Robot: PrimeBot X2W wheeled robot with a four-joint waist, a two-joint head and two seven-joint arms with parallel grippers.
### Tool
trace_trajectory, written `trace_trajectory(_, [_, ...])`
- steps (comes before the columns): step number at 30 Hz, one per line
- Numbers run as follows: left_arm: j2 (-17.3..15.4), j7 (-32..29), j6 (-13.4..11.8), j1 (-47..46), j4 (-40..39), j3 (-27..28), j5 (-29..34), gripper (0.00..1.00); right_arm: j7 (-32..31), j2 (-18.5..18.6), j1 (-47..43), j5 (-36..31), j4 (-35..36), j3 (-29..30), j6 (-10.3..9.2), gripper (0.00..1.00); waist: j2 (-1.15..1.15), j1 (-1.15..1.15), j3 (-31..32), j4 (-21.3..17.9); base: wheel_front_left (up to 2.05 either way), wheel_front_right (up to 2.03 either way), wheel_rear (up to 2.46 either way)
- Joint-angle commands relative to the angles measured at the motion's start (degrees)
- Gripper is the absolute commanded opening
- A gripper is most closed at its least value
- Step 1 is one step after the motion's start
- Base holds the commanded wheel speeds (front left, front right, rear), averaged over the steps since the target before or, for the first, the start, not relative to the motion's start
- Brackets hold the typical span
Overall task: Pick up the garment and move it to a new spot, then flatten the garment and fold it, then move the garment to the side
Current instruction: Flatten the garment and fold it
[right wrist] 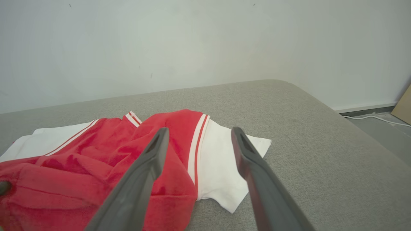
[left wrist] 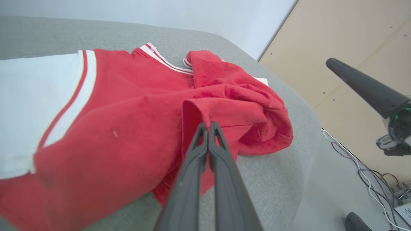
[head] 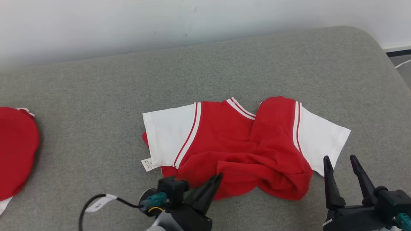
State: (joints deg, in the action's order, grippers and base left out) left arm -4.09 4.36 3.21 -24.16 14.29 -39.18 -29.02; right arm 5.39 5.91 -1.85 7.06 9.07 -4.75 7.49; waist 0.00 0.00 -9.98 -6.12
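Far left of the grey fabric-covered counter (head: 96, 96): second red garment (head: 16, 150), cut by the frame edge, well apart from everything else.

Next, by the near edge: black cable (head: 93, 200) with a white tag, running to the left arm's wrist.

Left gripper (head: 219, 175) at the near hem of the garment (head: 231, 138), jaws pressed together. Left wrist view, left gripper (left wrist: 208, 125): tips closed at a raised fold of red hem, cloth apparently nipped between them (exact contact hidden by the fold's edge).

Garment: red T-shirt with white sleeves and red-white trim, at the centre of the counter, collar toward the wall (head: 160, 25). Left sleeve flat; body bunched and rolled over on its right half. Small white label (head: 147, 164) sticking out below the left sleeve. Right sleeve flat on the grey fabric.

Right gripper (head: 340, 158) just beside that sleeve's near corner, jaws spread wide, nothing between them, tips pointing toward the wall. Same spread in the right wrist view, right gripper (right wrist: 199, 130) over the sleeve.
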Motion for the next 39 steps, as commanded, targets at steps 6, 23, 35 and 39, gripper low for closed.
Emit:
trace_trajectory(6, [-4.1, -0.3, -2.9, 2.6, -4.0, 3.1, -0.4, 0.0, 0.2, 0.3, 0.6, 0.2, 0.2, 1.6, 0.0, 1.0, 0.0, 0.0, -0.5, 2.0, 0.0, 0.0, 0.0])
trace_trajectory(23, [-14.1, 0.0, -12.7, 11.9, -15.5, 14.8, -2.8, 0.0, -1.1, 1.3, 1.8, 0.4, 0.6, 4.1, 0.0, 1.0, 0.0, 0.0, -1.1, 6.5, 0.0, 0.0, 0.0])
trace_trajectory(35, [-14.6, 0.1, -12.0, 16.7, -11.4, 16.8, -7.6, 0.04, -1.2, 1.7, 2.5, 1.2, -0.5, 4.1, 0.0, 1.0, 0.0, 0.0, -1.4, 7.2, 0.0, 0.0, 0.0])
trace_trajectory(39, [-14.1, 0.7, -12.3, 16.5, -9.9, 17.0, -7.9, 1.0, -1.3, 1.7, 2.6, 1.4, -0.7, 4.5, 0.0, 1.0, 0.0, 0.0, -1.0, 7.4, 0.0, 0.0, 0.0])
